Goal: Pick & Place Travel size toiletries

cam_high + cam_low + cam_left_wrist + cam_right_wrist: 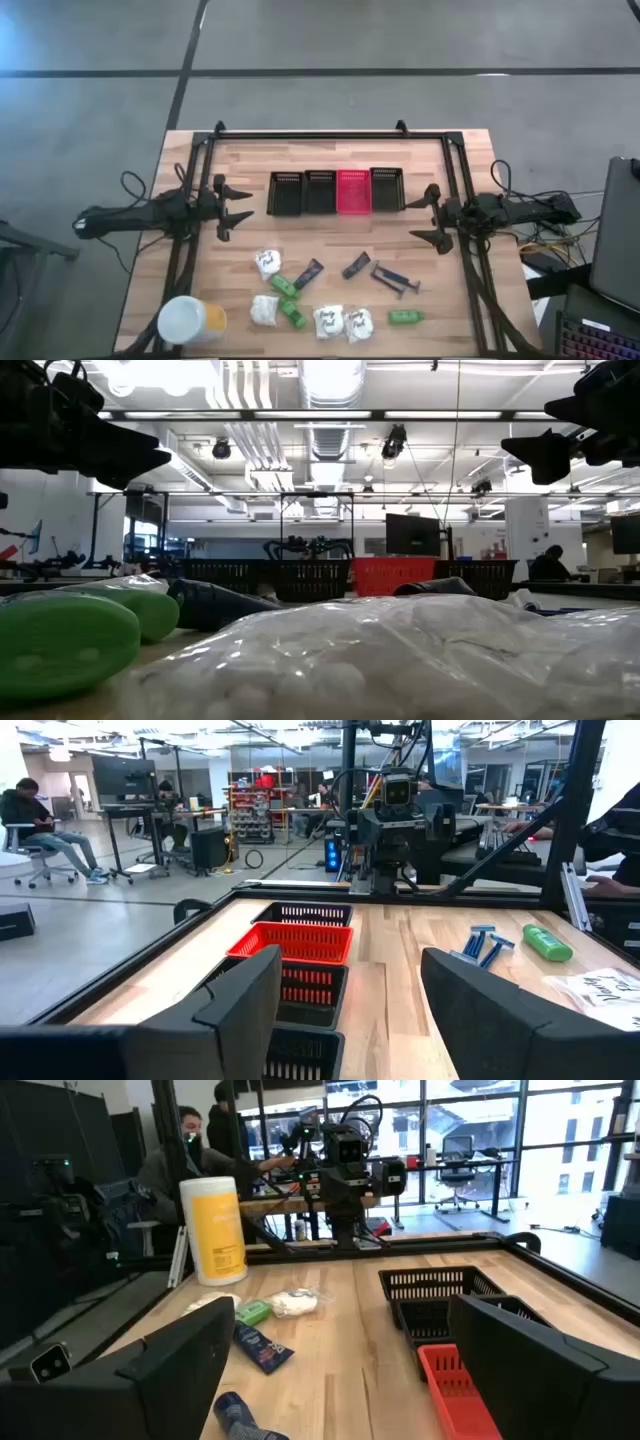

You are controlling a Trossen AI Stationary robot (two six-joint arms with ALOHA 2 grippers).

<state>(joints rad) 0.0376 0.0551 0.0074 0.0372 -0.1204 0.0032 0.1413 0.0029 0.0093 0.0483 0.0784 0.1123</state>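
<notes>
The toiletries lie loose on the near half of the table. In the high view I see white crinkly packets, green bottles, dark tubes and blue razors. My left gripper hovers open above the table's left side, beside the basket row. My right gripper hovers open at the right side. In the left wrist view, my left gripper points across the table toward the other arm. In the right wrist view, my right gripper points across the table toward the other arm.
A row of small mesh baskets sits at mid-table toward the far edge: black, black, red, black. A large yellow container with a white lid stands at the near left corner. A dark frame rail runs along the far edge.
</notes>
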